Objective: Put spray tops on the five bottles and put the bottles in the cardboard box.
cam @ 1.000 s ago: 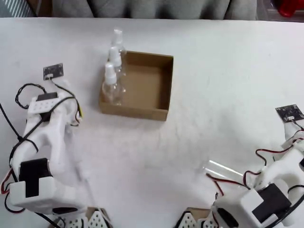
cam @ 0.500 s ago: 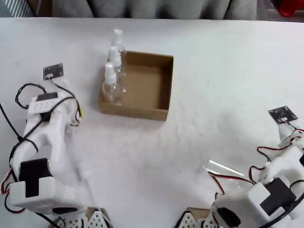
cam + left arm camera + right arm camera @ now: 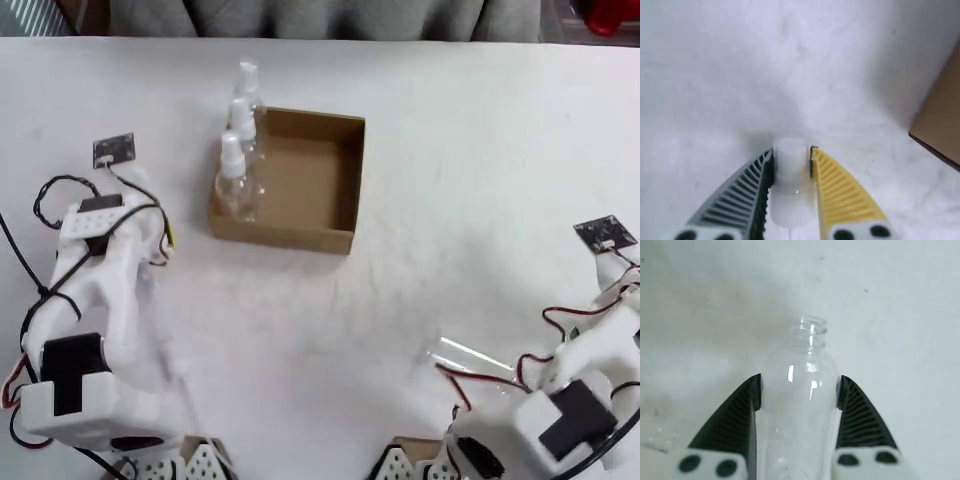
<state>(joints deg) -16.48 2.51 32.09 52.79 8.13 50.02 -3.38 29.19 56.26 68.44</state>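
Observation:
My left gripper point(image 3: 791, 151) is shut on a white spray top point(image 3: 789, 180) just above the table, a short way from the cardboard box point(image 3: 940, 125). In the right wrist view my right gripper point(image 3: 800, 381) is shut on the body of a clear bottle point(image 3: 800, 405), whose neck point(image 3: 812, 329) is bare. From above, another bottle point(image 3: 468, 357) lies low near the table's front right, ahead of the right arm point(image 3: 560, 420). The cardboard box point(image 3: 335, 175) sits at mid-table. Three capped bottles point(image 3: 238, 180) stand in a row along its left wall.
The left arm point(image 3: 95, 290) stands at the front left with cables looping around it. Red and black wires trail from the right arm. White table surface lies between both arms and the box.
The right arm's wrist swung a little to the left and then back toward the right, with the bottle still held. The left arm and the box have not moved.

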